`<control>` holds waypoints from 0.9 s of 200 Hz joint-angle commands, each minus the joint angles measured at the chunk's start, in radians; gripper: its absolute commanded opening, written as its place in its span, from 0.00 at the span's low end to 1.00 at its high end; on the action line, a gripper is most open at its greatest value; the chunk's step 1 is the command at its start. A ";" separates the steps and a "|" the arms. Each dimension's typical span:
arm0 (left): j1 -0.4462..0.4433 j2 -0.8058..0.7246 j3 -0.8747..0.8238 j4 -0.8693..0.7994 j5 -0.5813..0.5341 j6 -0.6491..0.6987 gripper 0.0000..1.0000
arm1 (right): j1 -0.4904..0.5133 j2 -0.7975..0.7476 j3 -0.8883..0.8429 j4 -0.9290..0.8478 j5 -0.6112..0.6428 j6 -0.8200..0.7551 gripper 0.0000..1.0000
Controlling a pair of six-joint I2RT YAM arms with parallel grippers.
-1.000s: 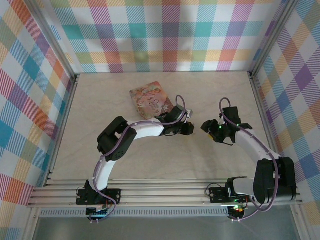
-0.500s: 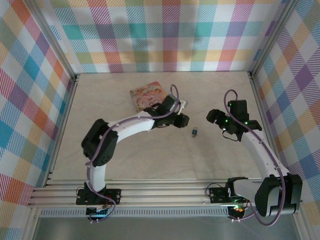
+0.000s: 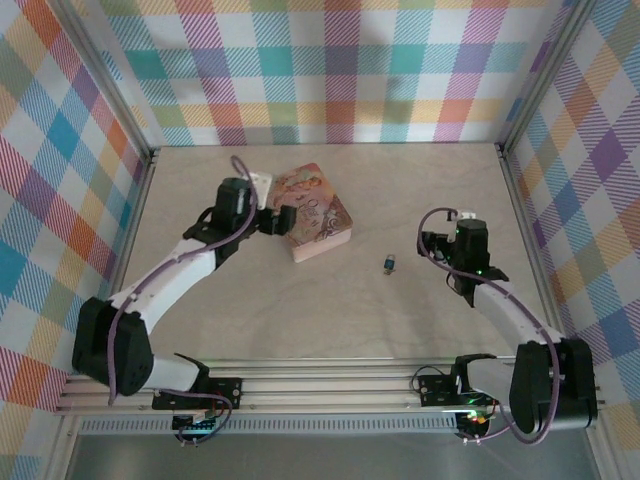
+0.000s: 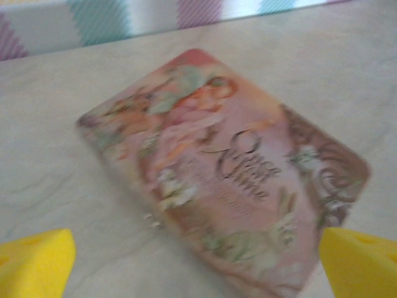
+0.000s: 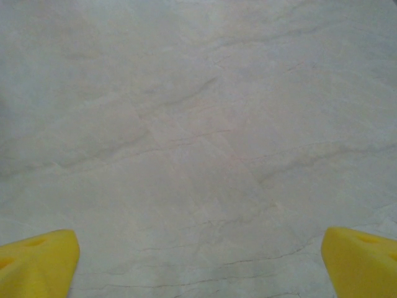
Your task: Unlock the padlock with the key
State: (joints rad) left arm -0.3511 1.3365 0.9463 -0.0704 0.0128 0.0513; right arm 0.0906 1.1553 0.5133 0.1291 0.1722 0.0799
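1. A second ago both claws are together at the middle of the top view; now they are pulled apart, and the padlock [image 3: 388,264] lies alone on the tabletop [image 3: 330,320], right of centre, in the same spot as half a second ago.
2. The left claw [image 3: 280,220] has swung to the upper left and sits at the left edge of the pink box [image 3: 318,212]; in its wrist view the yellow tips stand wide at the bottom corners, gripping nothing; the box lies flat below them.
3. The right claw [image 3: 428,245] has drawn back to the right, near the padlock but not touching it; its tips are also spread wide over bare tabletop.
4. Both claws have let go, so the lock work looks finished or abandoned; the padlock is too small to tell whether its shackle is open or whether a key sits in it.
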 commanded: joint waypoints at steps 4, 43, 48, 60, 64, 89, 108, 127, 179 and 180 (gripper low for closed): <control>0.133 -0.123 -0.187 0.204 0.008 0.051 1.00 | -0.009 0.040 -0.089 0.345 -0.014 -0.081 1.00; 0.292 -0.149 -0.397 0.338 0.027 0.023 1.00 | -0.021 0.131 -0.164 0.574 -0.053 -0.088 1.00; 0.307 -0.140 -0.419 0.366 0.042 0.014 1.00 | -0.022 0.143 -0.169 0.594 -0.058 -0.088 1.00; 0.322 -0.115 -0.459 0.431 0.064 0.018 1.00 | -0.028 0.179 -0.170 0.636 -0.075 -0.091 1.00; 0.324 -0.107 -0.468 0.447 0.062 0.024 1.00 | -0.032 0.188 -0.170 0.648 -0.087 -0.096 1.00; 0.337 -0.050 -0.530 0.586 0.046 0.013 1.00 | -0.062 0.272 -0.183 0.759 -0.117 -0.068 1.00; 0.343 -0.023 -0.561 0.660 0.051 0.012 1.00 | -0.074 0.318 -0.188 0.807 -0.119 -0.053 1.00; 0.354 -0.007 -0.564 0.696 0.046 0.024 1.00 | -0.082 0.378 -0.188 0.864 -0.103 -0.033 1.00; 0.373 0.065 -0.545 0.770 0.121 -0.028 1.00 | -0.083 0.377 -0.128 0.746 -0.074 -0.024 1.00; 0.373 0.069 -0.547 0.782 0.122 -0.030 1.00 | -0.083 0.377 -0.128 0.745 -0.073 -0.024 1.00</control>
State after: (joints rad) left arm 0.0093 1.3708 0.3908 0.5835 0.0940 0.0639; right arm 0.0124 1.5284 0.3603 0.8524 0.0967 0.0414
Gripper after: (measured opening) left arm 0.998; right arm 0.996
